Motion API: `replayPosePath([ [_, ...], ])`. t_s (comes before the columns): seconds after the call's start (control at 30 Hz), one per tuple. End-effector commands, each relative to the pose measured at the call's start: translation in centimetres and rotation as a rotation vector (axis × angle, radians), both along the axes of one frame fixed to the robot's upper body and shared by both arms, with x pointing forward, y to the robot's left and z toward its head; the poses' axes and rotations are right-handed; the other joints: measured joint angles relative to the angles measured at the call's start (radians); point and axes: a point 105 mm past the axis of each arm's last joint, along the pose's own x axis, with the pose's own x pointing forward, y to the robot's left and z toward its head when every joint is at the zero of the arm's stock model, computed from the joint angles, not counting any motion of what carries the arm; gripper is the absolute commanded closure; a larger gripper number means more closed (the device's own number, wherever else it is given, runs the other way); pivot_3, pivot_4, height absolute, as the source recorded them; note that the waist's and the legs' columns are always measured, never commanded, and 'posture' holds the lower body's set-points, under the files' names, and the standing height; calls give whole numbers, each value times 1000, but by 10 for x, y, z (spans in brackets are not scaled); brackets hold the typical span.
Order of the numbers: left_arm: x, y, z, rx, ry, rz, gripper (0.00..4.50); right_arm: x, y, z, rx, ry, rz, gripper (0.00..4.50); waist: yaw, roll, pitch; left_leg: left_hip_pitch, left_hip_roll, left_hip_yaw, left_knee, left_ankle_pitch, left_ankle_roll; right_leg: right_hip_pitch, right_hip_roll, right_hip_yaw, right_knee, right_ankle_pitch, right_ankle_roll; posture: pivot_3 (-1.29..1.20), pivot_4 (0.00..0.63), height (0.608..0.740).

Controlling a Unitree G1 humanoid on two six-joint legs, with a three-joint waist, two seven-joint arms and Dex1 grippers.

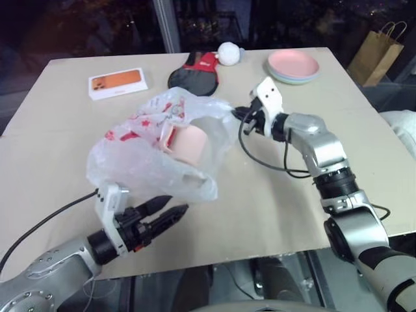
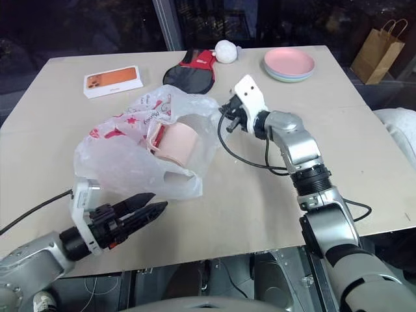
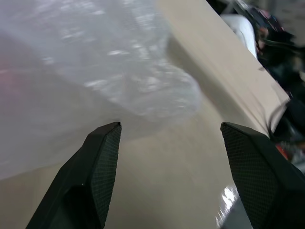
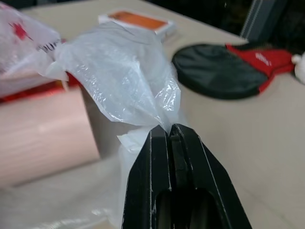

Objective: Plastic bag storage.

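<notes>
The right pincer (image 4: pixel 170 131) is pinching the plastic bag (image 1: pixel 146 153) by its 3 o'clock edge at the surface (image 1: pixel 58 169) centre; the left pincer (image 1: pixel 170 207) is hovering wide-spread at the bag's 6 o'clock

The left gripper (image 3: pixel 169 138) gapes just short of the plastic bag (image 3: pixel 95 71).

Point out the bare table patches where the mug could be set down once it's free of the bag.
Widest bare stretch: the table on the robot's left, below the phone box. Another lies between the right claw and the pink plates. Crowded: the middle, under the plastic bag, and the far edge by the paddle case.
</notes>
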Motion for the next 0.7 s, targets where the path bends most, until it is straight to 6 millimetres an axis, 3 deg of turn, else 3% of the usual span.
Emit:
replayPosePath([
  [0.03,-2,-11,-1,-72,59,-16,1071,-6,1,14,24,-31,9,4426,0,0,0,0,0,0,0,0,0,0,0,0,0,0,0,0,150,740],
  [0.17,-8,-12,-6,-213,240,-11,1071,-8,1,17,27,-35,11,4426,-1,0,0,0,0,0,0,0,0,0,0,0,1,0,1,0,150,740],
  [0.23,-7,-17,-1,-365,323,4,1071,-9,1,20,31,-39,11,4426,0,1,0,0,0,0,0,0,0,-1,0,0,2,0,1,0,150,740],
  [0.53,39,-31,-14,-740,445,323,1071,-10,-1,19,9,-38,-7,4426,8,0,0,0,-2,1,2,0,0,0,-2,1,3,2,2,0,150,740],
  [0.67,26,-36,-9,-510,412,194,1071,-10,-4,20,4,-35,-19,4426,6,-1,-1,1,-2,-1,2,0,0,0,0,1,5,2,2,0,150,740],
  [0.7,18,-40,-3,-289,266,106,1071,-10,-5,20,3,-33,-20,4426,5,-1,0,1,-2,-2,2,0,0,-1,0,0,6,1,1,0,150,740],
])
